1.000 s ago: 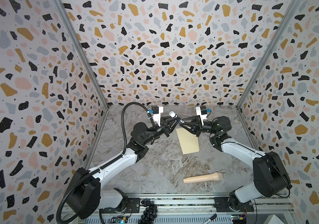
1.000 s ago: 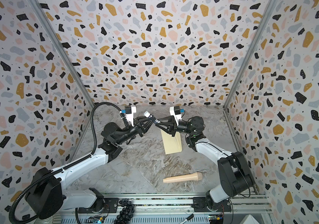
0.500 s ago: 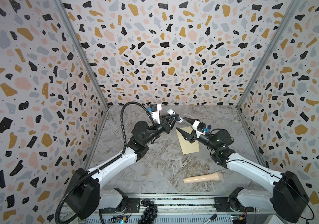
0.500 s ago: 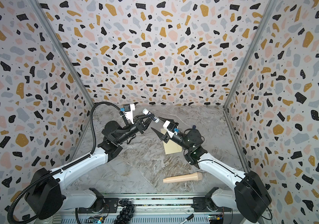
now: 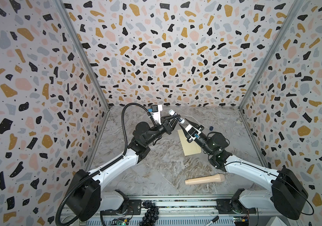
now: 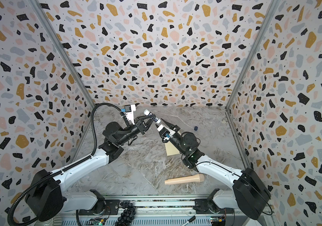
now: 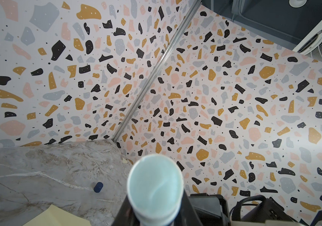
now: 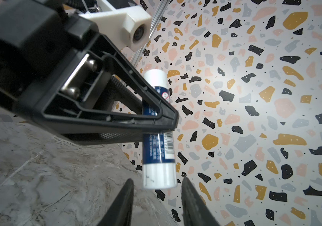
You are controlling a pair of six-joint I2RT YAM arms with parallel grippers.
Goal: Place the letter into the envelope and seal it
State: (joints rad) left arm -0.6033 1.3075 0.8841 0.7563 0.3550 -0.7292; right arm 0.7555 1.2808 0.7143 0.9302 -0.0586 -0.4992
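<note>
Since a second ago the right arm has been swinging its elbow out toward the front right and sinking lower, so that the right gripper [image 5: 184,124], then nose to nose with its partner at the stick, is now reaching up from below with its jaws parted. On the left, the left gripper [image 5: 177,118] is hanging above the marbled table [image 5: 152,168], near the back wall, and is clamping a glue stick [image 8: 159,148] across its blue-labelled middle. The stick is lying tilted, one white end rising toward the back and the other dipping toward the right arm. In the left wrist view the round pale end of the stick [image 7: 155,182] is filling the foreground. Just right of that, the envelope [image 5: 190,148] is lying flat on the table, pale yellow, its long side running front to back, partly under the right gripper, which is hovering above it. In the right wrist view that gripper's two black fingers [image 8: 124,203] are standing apart on either side of the stick's lower white end, gripping nothing; whether they are touching it I cannot tell. Further right, a small dark blue cap [image 5: 211,128] is resting alone on the table near the back. Toward the front, a beige club-shaped tool [image 5: 205,179] is lying on its side, well apart from the envelope.
</note>
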